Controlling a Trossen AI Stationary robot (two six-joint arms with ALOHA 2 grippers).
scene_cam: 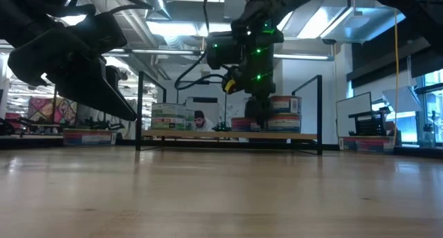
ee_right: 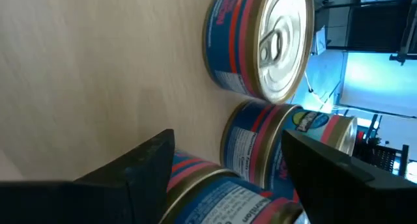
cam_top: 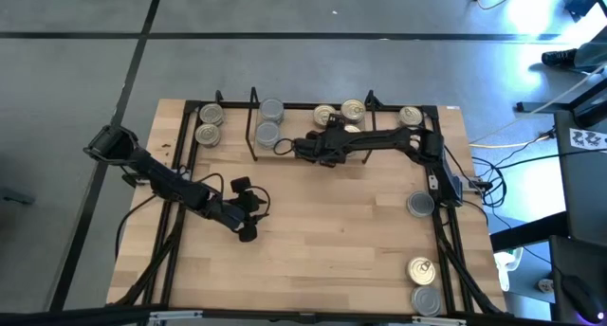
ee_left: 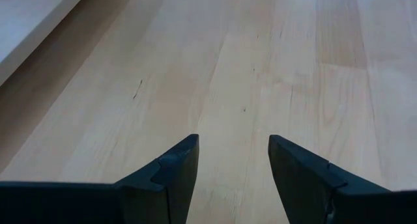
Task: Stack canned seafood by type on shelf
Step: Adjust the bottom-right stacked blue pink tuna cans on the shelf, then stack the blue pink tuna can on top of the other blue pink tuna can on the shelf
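Note:
The shelf (cam_top: 248,127), a black wire rack with a light board, stands at the table's far edge. On it are gold-lidded tins (cam_top: 353,109), silver-topped tins (cam_top: 269,134) and more gold ones (cam_top: 209,134), some of them stacked. My right gripper (cam_top: 305,147) reaches over the shelf board. It is open, turned on its side, with its fingers on either side of a blue-and-red tin (ee_right: 218,195). Two more tins (ee_right: 260,42) lie just beyond it. My left gripper (ee_left: 233,165) is open over bare wood at mid-table (cam_top: 248,212). My right gripper has its fingers (ee_right: 146,165) level on either side of the blue-and-red tin's wall (ee_right: 195,175) on the shelf board. I cannot tell whether they touch it. My left gripper touches nothing.
Three loose tins lie along the table's right side: a silver one (cam_top: 420,205), a gold one (cam_top: 422,269) and a silver one (cam_top: 426,300). The shelf's upright wire loops (cam_top: 254,103) stand between the groups of tins. The middle of the tabletop (cam_top: 332,231) is bare wood.

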